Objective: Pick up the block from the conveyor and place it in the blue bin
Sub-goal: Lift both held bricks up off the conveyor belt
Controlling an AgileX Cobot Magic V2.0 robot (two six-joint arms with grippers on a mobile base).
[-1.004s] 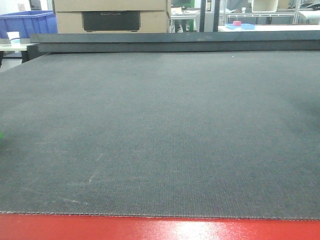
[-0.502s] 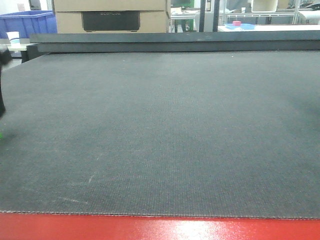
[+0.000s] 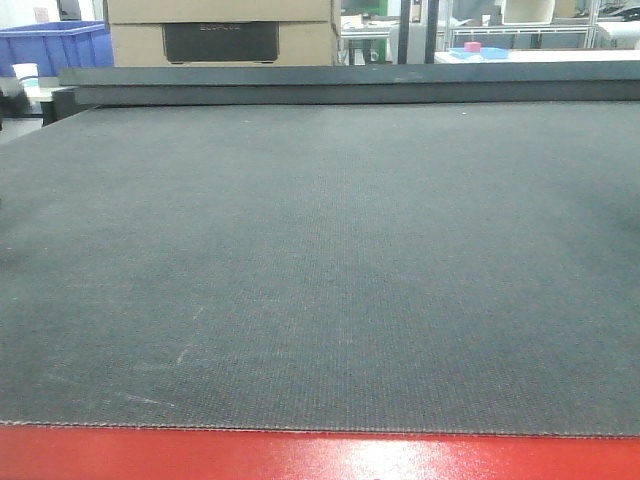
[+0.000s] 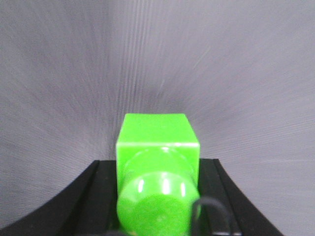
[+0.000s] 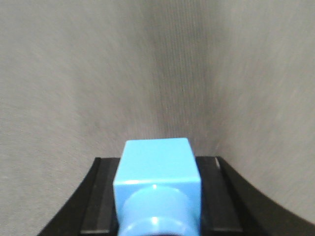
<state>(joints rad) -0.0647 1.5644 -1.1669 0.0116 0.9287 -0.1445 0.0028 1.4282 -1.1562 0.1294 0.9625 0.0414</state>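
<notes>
The grab looks done, and on both sides. In the left wrist view the left gripper point(image 4: 157, 169) has its jaws pressed against the two flanks of a green block point(image 4: 156, 130), whose round stud points back toward the camera. In the right wrist view the right gripper point(image 5: 156, 177) pinches a blue block point(image 5: 155, 152) the same way. Each block sits squarely between its black jaws with no gap showing on either side, so both holds look secure. How far either block is above the belt cannot be told from these views.

The conveyor point(image 3: 320, 260) fills the front view: dark woven belt, with the glossy red frame point(image 3: 300, 455) along the near edge. Nothing lies on the belt there, and part of an arm's dark gripper shows at the left edge of that view, so the arms probably sit off to the sides. Under the left jaws the belt weave is streaked with blur; under the right jaws it reads sharper.

What is left is the delivery. A blue bin point(image 3: 55, 45) stands beyond the far left corner of the surface, beside a cardboard box point(image 3: 220, 35) and well apart from the near edge. It is probably the target, though only its upper wall is in view. Neither wrist view shows the bin, so both blocks have the whole carry ahead of them, then the release over the opening.
</notes>
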